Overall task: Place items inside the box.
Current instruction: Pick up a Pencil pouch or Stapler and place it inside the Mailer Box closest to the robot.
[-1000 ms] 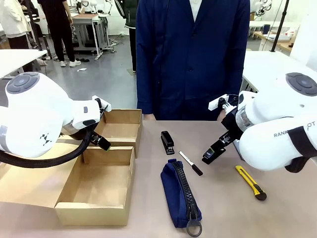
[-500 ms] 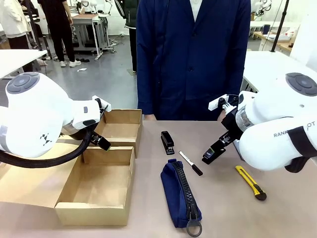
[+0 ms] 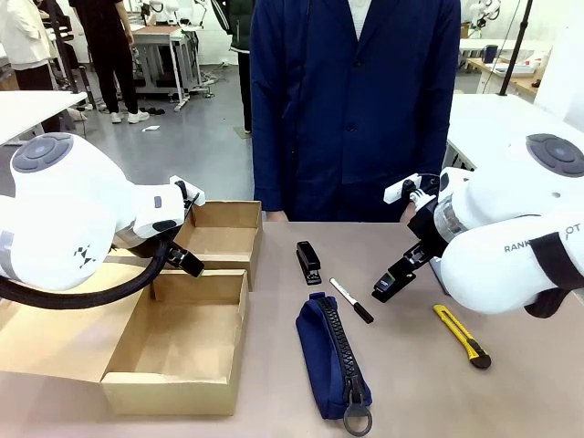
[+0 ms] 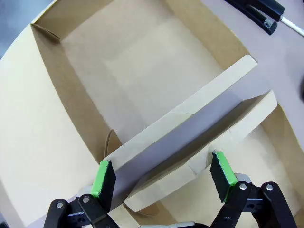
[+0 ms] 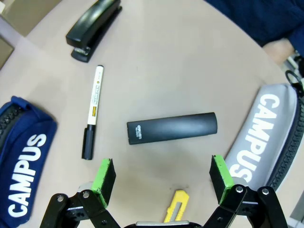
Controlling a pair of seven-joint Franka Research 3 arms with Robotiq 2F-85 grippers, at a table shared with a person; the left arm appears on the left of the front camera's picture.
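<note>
The open cardboard box [image 3: 173,391] lies at the left of the table. My left gripper [image 3: 186,261] hovers over its middle wall, open; in the left wrist view the gripper [image 4: 163,173] straddles a box flap [image 4: 190,114]. On the bare table lie the black stapler [image 3: 308,262], the white marker [image 3: 351,300], the navy pouch [image 3: 333,356] and the yellow knife [image 3: 462,335]. My right gripper [image 3: 388,283] hangs open to the right of the marker. In the right wrist view this gripper [image 5: 162,175] is above the table, with the marker [image 5: 92,111], stapler [image 5: 92,28], pouch [image 5: 23,161] and knife [image 5: 175,206] below it.
A person in a dark blue coat [image 3: 356,100] stands at the far edge. The right wrist view also holds a slim black case [image 5: 172,128] and a grey pouch [image 5: 266,137] printed CAMPUS. A stapler end [image 4: 259,9] lies beyond the box.
</note>
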